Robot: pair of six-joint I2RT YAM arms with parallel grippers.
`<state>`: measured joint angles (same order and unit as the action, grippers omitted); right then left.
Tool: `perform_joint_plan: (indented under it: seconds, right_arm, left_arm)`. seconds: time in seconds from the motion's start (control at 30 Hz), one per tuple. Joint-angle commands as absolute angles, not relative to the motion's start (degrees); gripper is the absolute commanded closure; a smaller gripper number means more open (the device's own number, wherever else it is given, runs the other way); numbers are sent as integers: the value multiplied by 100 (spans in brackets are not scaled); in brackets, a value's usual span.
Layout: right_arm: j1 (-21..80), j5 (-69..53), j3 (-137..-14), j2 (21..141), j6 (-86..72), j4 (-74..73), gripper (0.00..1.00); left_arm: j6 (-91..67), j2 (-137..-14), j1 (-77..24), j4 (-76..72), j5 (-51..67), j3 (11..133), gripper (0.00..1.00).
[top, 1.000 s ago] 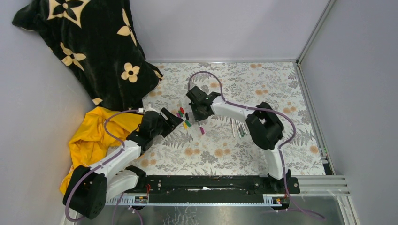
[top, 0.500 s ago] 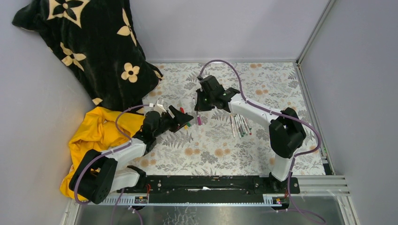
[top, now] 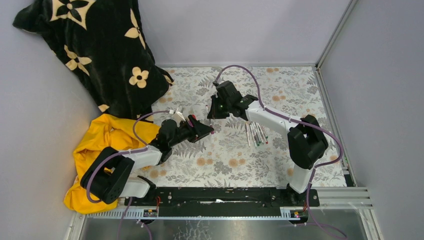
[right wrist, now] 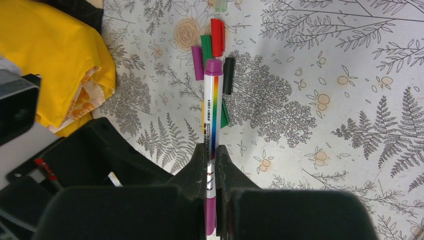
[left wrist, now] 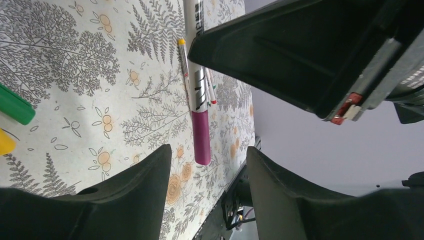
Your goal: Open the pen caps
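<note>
Pinched by its barrel in the right gripper, pressed tight on it: one pen, held above the table. Seen in the gap of the spread left gripper: its magenta cap, touching neither finger. Below the pen, close together, loose caps in red, green, purple and black. Hard to tell whether the magenta cap sits between the fingertips or beyond them. Almost hidden in the top view.

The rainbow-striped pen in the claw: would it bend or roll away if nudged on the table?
Probably stiff: the pen sticks straight out from the right gripper without sagging. Its barrel looks round and smooth, so laid flat it would likely roll. It seems light, since a narrow pinch alone holds it.
</note>
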<state>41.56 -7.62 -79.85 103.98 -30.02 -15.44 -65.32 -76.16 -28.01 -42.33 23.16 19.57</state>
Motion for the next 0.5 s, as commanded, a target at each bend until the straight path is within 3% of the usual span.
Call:
perform_joint_plan:
  seconds: [0.0,0.47]
  right_arm:
    - [4097,-1008,-7914,10046,-3115,-1226,100]
    - [4078,-1098,-7654,9824,-3197,-1095,100]
  left_arm:
    - [-6592,-7791,-2920,-4817,2461,2129,38]
    - [-6609,-8045,-3044,-4976,2380,2280,45]
